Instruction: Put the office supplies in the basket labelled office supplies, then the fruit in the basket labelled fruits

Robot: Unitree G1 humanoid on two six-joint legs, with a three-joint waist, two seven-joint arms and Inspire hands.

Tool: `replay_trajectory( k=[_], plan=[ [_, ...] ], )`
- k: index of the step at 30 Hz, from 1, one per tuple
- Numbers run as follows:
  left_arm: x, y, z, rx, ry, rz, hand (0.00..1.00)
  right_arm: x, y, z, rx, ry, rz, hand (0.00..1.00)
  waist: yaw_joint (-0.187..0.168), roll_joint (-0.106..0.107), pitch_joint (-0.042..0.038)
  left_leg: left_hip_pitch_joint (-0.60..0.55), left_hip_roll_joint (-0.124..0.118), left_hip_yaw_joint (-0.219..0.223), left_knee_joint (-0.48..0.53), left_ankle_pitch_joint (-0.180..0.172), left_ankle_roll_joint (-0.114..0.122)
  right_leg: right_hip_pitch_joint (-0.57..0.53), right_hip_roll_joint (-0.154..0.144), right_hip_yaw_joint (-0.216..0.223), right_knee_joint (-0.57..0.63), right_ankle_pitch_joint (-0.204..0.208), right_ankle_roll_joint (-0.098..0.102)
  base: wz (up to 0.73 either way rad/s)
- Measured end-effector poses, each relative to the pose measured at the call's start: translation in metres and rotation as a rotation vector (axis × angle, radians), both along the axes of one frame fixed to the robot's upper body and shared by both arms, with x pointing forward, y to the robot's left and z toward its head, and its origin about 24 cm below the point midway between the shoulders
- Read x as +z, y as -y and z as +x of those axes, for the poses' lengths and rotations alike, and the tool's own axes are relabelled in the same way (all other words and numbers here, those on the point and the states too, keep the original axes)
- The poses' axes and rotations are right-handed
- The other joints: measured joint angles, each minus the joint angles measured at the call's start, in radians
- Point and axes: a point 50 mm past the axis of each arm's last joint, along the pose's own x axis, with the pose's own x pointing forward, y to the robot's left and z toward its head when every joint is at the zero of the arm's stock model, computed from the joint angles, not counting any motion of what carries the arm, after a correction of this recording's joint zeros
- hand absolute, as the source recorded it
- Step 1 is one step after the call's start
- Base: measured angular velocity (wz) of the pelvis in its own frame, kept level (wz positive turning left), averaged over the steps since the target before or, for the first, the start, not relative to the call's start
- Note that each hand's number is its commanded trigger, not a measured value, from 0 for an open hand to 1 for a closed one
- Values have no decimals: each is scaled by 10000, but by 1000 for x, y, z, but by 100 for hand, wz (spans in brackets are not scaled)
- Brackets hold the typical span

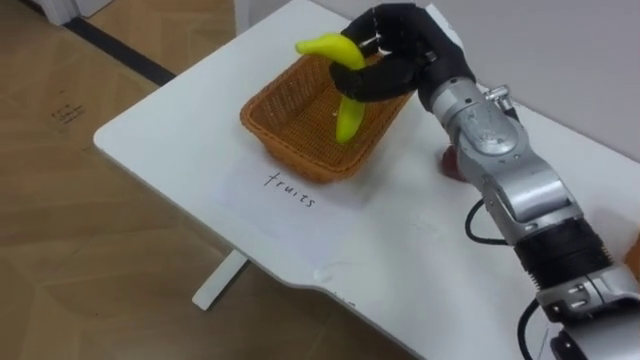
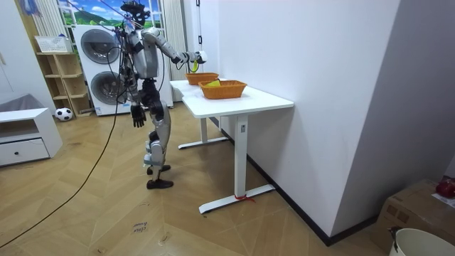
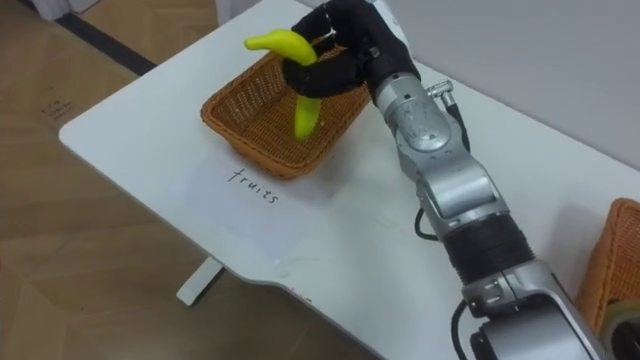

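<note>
A yellow banana [image 1: 345, 85] hangs over the inside of the woven fruit basket [image 1: 275, 135], near its far right side. My right hand [image 1: 400, 55] is shut on the banana from the side, its dark fingers curled round the fruit's middle. In the right eye view the same banana [image 3: 300, 85] points down into the basket [image 3: 235, 125]. The room view has me standing at the far end of the white table [image 2: 242, 103], right arm stretched over the farther basket [image 2: 201, 78]. My left hand [image 2: 137, 114] hangs at my side with relaxed fingers.
A paper label [image 1: 290, 190] with handwriting lies on the table in front of the fruit basket. A small red object [image 1: 447, 165] sits partly hidden behind my right forearm. A second woven basket [image 3: 615, 260] stands at the right edge. The table's rounded corner [image 1: 105, 135] drops to wooden floor.
</note>
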Motion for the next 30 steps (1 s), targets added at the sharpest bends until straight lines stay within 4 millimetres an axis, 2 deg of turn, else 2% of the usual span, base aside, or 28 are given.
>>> replay_trajectory(
  k=[13,14,16,17,23,30],
  plan=[
    [2,-3,0,-22,6,78,0,-3,-8,-2,282,-167,93,100,109,-51,-16,-127,-21,-81,47,1,0,-38,7,56,1,0,0,0],
    [2,-3,0,-19,-3,77,0,-3,-8,-2,282,-168,92,68,107,-51,-16,-127,-22,-85,53,1,0,-36,7,55,1,0,0,0],
    [2,-3,-2,-9,-44,78,0,-3,-8,-2,278,-171,88,29,105,-39,-8,-138,-22,-89,104,1,0,-35,6,55,0,0,0,0],
    [2,-3,-2,-6,-55,78,0,-3,-8,-2,277,-171,87,0,104,-35,-5,-141,-22,-90,105,1,0,-35,6,55,-1,0,0,0],
    [2,-3,-6,19,-134,97,0,-6,-6,-1,206,-299,56,0,112,12,33,-152,-25,-105,37,1,0,-32,6,40,2,0,0,0],
    [2,-3,-6,8,-144,127,0,-19,1,2,-100,-822,-77,0,123,-23,20,-163,-28,-111,32,1,0,-35,2,-3,6,0,0,0]
  ],
)
